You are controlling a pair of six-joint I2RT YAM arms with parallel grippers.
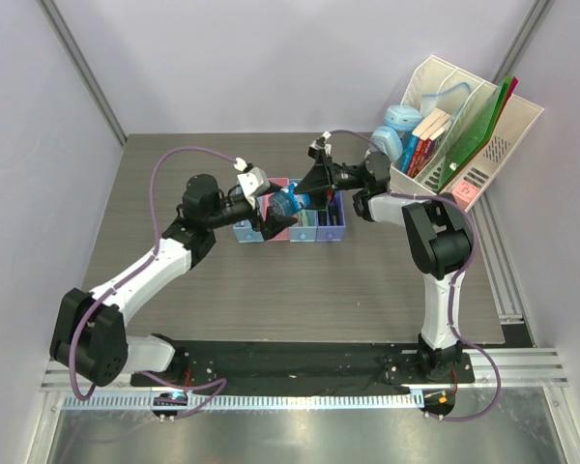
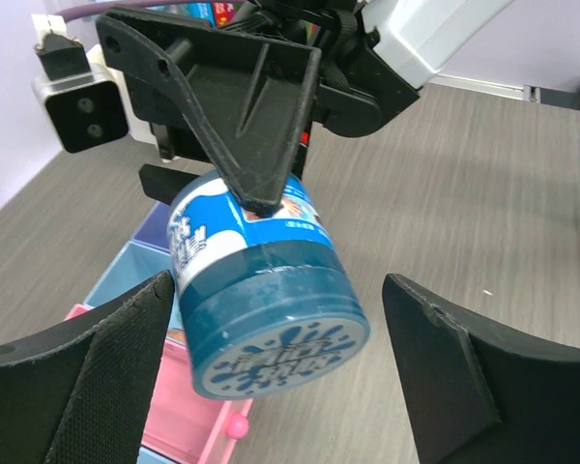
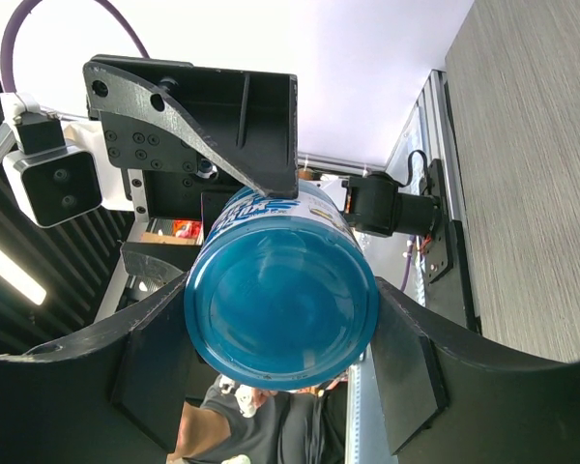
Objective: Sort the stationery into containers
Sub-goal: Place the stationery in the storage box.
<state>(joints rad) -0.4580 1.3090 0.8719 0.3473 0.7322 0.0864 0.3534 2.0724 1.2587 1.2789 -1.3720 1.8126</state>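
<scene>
Right gripper (image 3: 280,324) clamps blue roll (image 2: 271,309) across its round wall. Roll hangs above tray row (image 1: 336,233), over the middle trays. Roll's axis runs gripper to gripper, printed end toward left gripper (image 2: 280,290), which straddles it wide with one pad clear. Both arms equally near.

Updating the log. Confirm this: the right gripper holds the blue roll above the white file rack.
Wrong in one respect. The right gripper does hold the blue roll, but above the row of trays, not the white file rack, which stands apart at the far right corner. The top external view shows it.
</scene>
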